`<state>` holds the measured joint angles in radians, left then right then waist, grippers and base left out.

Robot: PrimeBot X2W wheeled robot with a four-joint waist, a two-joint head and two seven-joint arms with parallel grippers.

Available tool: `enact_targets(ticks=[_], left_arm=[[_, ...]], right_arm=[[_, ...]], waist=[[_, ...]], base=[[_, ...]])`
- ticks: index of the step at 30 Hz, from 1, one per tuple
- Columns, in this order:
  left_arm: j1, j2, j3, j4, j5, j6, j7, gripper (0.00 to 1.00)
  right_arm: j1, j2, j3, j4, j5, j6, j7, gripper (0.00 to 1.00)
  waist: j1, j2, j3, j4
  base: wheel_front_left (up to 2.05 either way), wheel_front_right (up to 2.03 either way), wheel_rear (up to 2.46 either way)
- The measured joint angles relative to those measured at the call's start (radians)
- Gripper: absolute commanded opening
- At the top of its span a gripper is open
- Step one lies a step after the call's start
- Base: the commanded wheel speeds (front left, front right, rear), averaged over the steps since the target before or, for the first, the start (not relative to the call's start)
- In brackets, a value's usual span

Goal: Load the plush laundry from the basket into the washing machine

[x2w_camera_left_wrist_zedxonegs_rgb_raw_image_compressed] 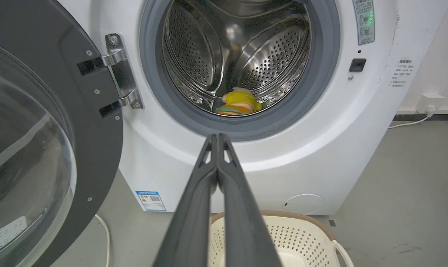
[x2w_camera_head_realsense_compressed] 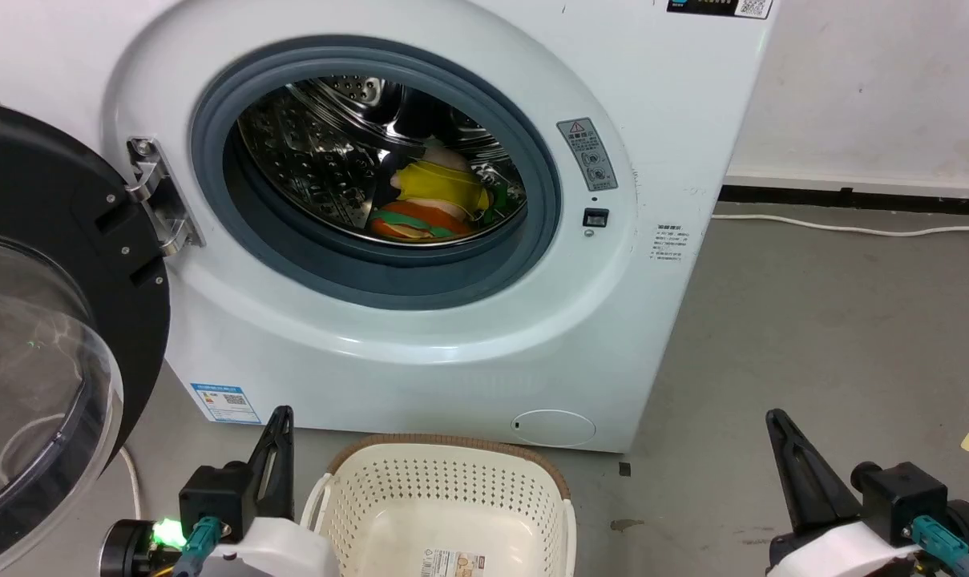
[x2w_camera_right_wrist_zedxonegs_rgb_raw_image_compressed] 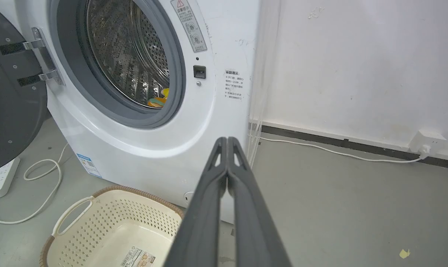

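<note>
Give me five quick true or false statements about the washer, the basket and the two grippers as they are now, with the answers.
1. The washer has its door open. True.
2. The plush toys lie in the basket. False: they lie in the drum; what shows of the basket is empty.
3. The left gripper has its jaws shut. True.
4. The right gripper holds a plush. False: its jaws are shut on nothing.
5. The basket stands on the floor in front of the washer. True.
</note>
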<state>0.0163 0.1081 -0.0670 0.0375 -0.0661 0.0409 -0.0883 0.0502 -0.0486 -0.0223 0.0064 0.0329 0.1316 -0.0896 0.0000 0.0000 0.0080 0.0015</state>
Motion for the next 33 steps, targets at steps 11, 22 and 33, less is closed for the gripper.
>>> enact_targets(ticks=[11,22,33], left_arm=[[0.0,-0.013,0.017,-0.006,0.012,-0.009,0.02,0.0],[0.0,-0.029,0.031,-0.016,0.029,-0.018,0.044,0.0],[-0.001,-0.039,0.049,-0.025,0.042,-0.027,0.063,0.0]], right_arm=[[-0.006,0.0,0.005,-0.001,-0.007,0.0,0.022,0.0],[-0.02,0.0,0.01,-0.001,-0.016,0.0,0.044,0.0],[-0.025,0.0,0.015,-0.002,-0.018,0.0,0.067,0.0]], waist=[[0.0,0.0,-0.002,0.0],[0.0,0.0,-0.004,-0.001],[0.0,0.0,-0.006,-0.001]], base=[[0.0,0.0,0.0],[0.0,0.0,0.0],[0.0,0.0,0.0]])
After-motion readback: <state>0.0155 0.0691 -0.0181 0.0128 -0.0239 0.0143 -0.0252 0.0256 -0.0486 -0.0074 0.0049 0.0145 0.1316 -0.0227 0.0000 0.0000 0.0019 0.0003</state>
